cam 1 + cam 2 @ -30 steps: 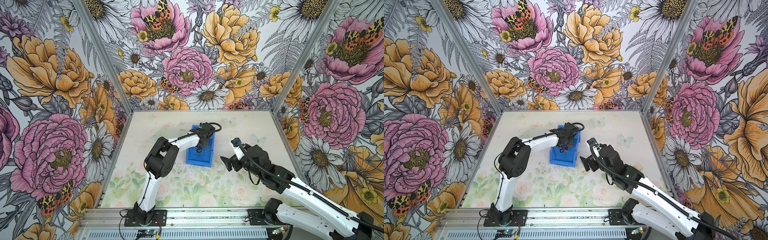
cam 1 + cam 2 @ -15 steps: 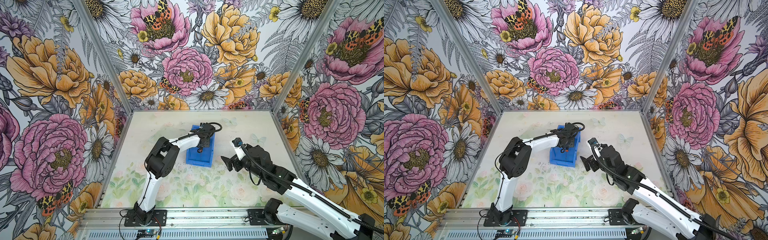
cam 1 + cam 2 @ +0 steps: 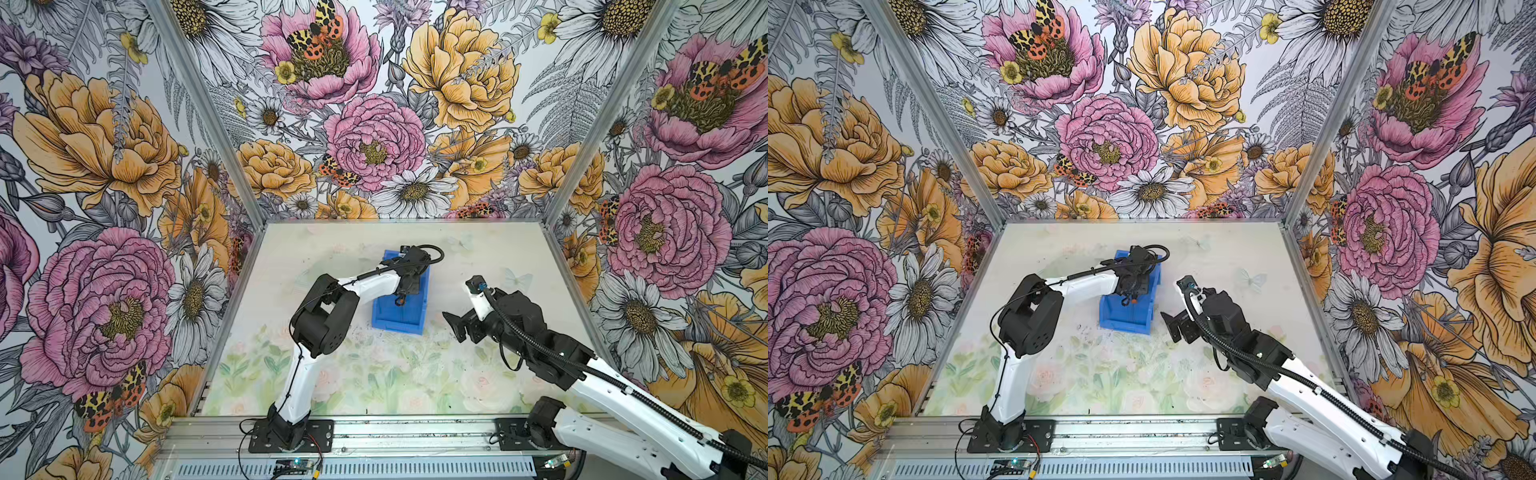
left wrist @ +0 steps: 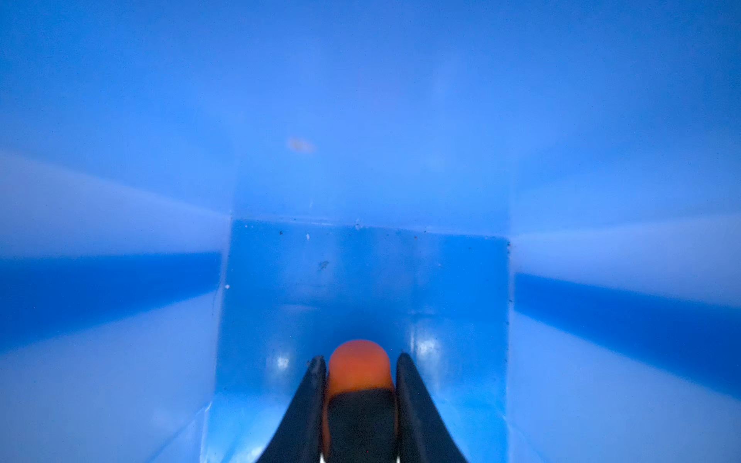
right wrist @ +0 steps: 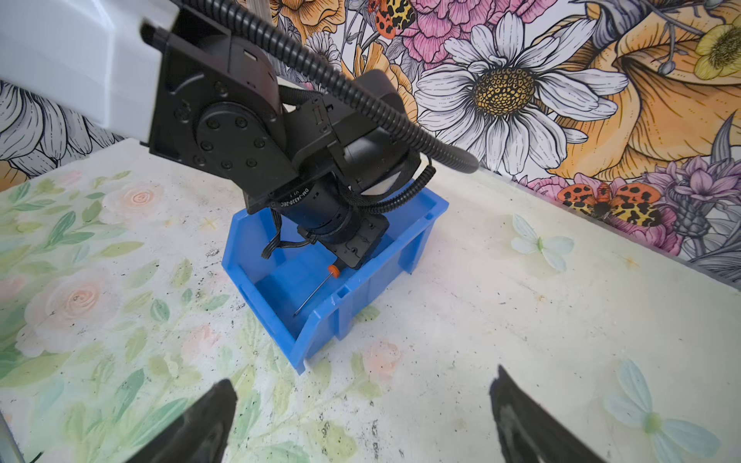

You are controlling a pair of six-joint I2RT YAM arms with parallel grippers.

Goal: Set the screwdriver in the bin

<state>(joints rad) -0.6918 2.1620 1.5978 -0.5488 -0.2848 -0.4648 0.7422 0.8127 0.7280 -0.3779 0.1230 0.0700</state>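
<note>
The blue bin [image 3: 397, 326] [image 3: 1124, 323] stands mid-table with its low front end toward the robot bases. My left gripper [image 4: 359, 358] [image 3: 404, 289] reaches down inside the bin and is shut on the screwdriver's [image 4: 359, 371] black and orange handle. In the right wrist view the screwdriver's [image 5: 320, 286] thin shaft slants down from the left gripper [image 5: 353, 256] toward the bin's floor [image 5: 280, 292]. My right gripper [image 5: 363, 385] [image 3: 455, 328] hangs open and empty just right of the bin.
The table [image 3: 374, 382] carries a faded floral print with dark scuff marks near the bin's front. Floral walls [image 3: 374, 145] close off the back and both sides. The left arm's elbow [image 3: 322, 316] rises left of the bin.
The left gripper stays down in the bin, still holding the screwdriver. The right arm has shifted very slightly to the right.
</note>
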